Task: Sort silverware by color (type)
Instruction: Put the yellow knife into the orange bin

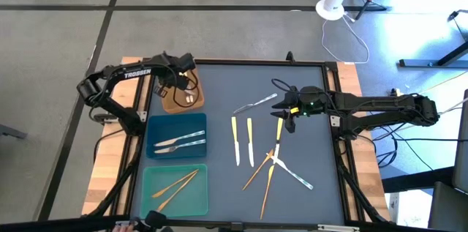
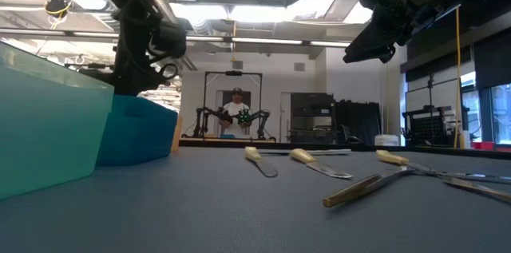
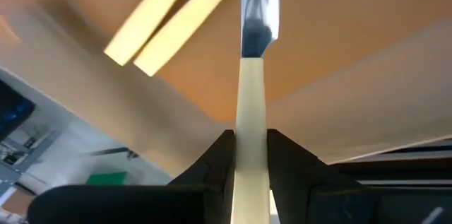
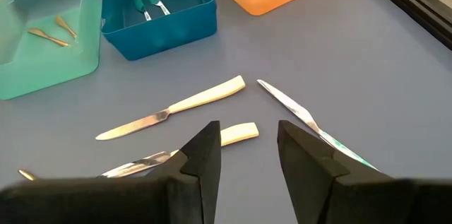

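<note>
Gripping: cream-handled knife (image 3: 251,111) is clamped by left end effector (image 3: 248,155) over brown tray (image 1: 172,100).
Right end effector (image 4: 247,153): held open above worktop (image 1: 307,203) knives (image 1: 249,143).

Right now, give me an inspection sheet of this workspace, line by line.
Surface: dark table mat, wooden edges.
Job's things: loose silverware mid-table; more in brown tray, blue tray, teal tray.
Clutter: nothing seen.
Grippers: left gripper over the brown tray, shut on yellow-handled utensil; right gripper open above the loose pieces.
Cables: white cord on floor.
Surroundings: fan base; person beyond table.
</note>
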`<state>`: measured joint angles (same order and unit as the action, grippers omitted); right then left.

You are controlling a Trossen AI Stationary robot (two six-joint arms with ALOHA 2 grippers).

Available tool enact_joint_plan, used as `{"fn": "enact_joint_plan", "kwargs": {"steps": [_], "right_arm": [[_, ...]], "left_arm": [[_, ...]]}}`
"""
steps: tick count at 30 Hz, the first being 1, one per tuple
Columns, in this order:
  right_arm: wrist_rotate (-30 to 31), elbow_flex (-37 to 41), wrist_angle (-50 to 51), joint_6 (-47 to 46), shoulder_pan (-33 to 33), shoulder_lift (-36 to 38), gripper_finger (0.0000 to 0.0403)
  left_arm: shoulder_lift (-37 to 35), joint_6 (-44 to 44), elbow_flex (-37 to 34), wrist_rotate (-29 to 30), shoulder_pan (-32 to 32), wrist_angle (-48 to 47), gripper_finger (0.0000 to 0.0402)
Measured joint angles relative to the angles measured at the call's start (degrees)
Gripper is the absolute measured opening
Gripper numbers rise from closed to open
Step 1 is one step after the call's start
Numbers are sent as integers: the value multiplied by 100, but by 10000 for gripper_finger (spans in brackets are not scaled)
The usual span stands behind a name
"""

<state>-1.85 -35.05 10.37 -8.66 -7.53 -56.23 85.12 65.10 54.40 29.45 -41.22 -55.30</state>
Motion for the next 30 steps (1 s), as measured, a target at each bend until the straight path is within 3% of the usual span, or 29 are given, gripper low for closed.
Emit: {"fn": "enact_joint_plan", "kwargs": {"steps": [9,21,30], "right_arm": [[13,0,0,2,0,-2,129],[-11,0,0,2,0,-2,129],[-9,0,2,2,0,-2,129]], "left_arm": [[0,-2,-255,-26,-130,360,62],[0,-190,-259,-534,-128,681,64],[2,-802,-259,-375,-130,1139,113]]}}
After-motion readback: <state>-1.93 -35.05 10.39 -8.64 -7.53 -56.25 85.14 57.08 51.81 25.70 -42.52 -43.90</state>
